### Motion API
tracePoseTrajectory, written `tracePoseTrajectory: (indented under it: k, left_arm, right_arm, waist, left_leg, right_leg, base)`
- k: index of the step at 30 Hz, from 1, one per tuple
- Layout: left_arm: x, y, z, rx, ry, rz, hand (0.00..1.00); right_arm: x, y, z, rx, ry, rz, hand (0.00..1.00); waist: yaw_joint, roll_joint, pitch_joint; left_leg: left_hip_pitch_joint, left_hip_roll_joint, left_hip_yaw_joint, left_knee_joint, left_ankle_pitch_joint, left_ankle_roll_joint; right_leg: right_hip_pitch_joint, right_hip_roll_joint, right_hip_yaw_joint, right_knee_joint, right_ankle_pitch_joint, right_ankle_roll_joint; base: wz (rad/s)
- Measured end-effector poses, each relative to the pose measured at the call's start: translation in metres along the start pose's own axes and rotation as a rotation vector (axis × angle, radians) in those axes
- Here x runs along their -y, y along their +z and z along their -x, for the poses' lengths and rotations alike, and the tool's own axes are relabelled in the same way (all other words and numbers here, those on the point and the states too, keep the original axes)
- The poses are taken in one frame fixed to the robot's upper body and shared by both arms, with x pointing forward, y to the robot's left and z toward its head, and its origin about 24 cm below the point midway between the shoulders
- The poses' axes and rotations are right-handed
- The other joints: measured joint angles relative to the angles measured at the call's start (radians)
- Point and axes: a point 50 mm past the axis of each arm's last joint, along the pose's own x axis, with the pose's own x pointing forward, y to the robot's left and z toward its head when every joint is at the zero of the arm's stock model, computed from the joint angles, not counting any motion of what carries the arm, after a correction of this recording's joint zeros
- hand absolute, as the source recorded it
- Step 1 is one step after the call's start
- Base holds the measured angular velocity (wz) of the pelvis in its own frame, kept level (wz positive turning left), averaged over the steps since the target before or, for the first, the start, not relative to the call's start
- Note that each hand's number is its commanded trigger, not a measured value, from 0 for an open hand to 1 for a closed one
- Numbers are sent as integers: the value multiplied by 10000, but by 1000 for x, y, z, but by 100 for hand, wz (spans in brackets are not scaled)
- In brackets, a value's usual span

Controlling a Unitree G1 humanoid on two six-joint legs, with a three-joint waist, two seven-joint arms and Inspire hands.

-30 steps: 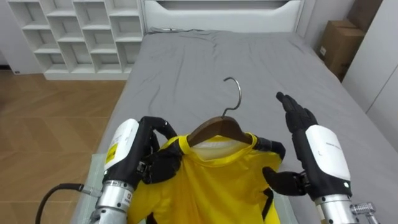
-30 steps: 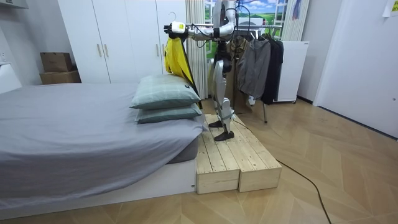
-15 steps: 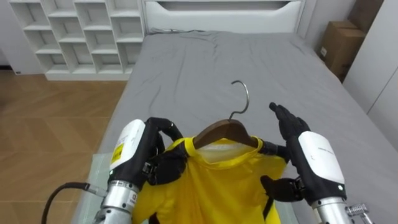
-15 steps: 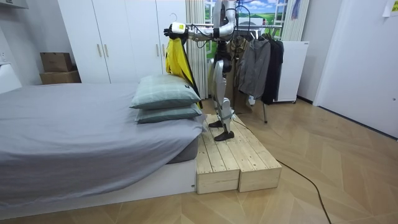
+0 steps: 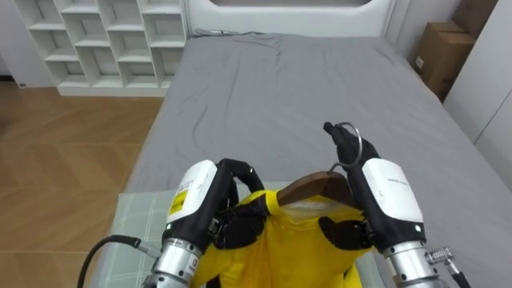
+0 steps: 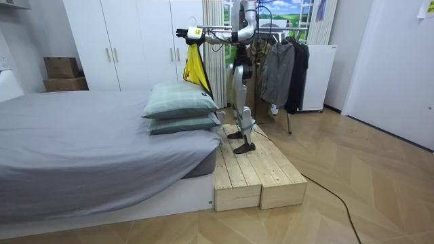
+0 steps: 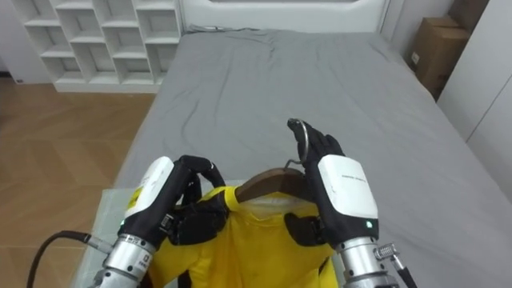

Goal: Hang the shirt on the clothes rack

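A yellow shirt [image 5: 280,248] hangs on a wooden hanger [image 5: 316,186] that I hold up over the bed. My left hand [image 5: 236,220] is curled round the shirt at the hanger's left shoulder. My right hand [image 5: 380,196] lies over the hanger's right shoulder. Its fingers [image 5: 342,144] are straight beside the metal hook [image 7: 298,132], and its thumb rests on the yellow cloth. In the room view I stand on a wooden platform [image 6: 258,169] at the foot of the bed. My arms are stretched toward the room view's left, and the shirt [image 6: 194,64] dangles from them.
The grey bed [image 5: 304,80] spreads out below and ahead, with green pillows [image 6: 180,102] under my arms. White shelves [image 5: 104,40] stand at the far left and a cardboard box [image 5: 436,56] at the far right. Behind me a rack holds dark clothes [image 6: 281,68].
My right hand has swung in from beside the hanger onto its right shoulder, fingers now by the hook. My left hand has moved slightly to the right with the shirt.
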Motion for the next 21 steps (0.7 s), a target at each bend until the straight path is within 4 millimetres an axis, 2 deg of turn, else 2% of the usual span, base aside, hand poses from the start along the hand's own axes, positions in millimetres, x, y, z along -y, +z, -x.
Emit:
tracePoseTrajectory:
  k: [16, 21]
  left_arm:
    - [-1, 3, -2, 170, -152, -186, 100]
    - [-1, 3, -2, 175, -169, -249, 100]
  right_arm:
    - [2, 6, -8, 160, -167, -103, 0]
    - [1, 6, -9, 154, -170, -156, 0]
  waist:
    - [7, -56, -34]
    - [6, -56, -101]
  left_leg:
    - [-62, 4, -41, 52, -1, 0]
    - [-56, 5, -36, 74, 0, 0]
  right_leg:
    - [-23, 0, -35, 10, 0, 0]
    - [-13, -2, -31, 12, 0, 0]
  base:
    - [0]
    - [0]
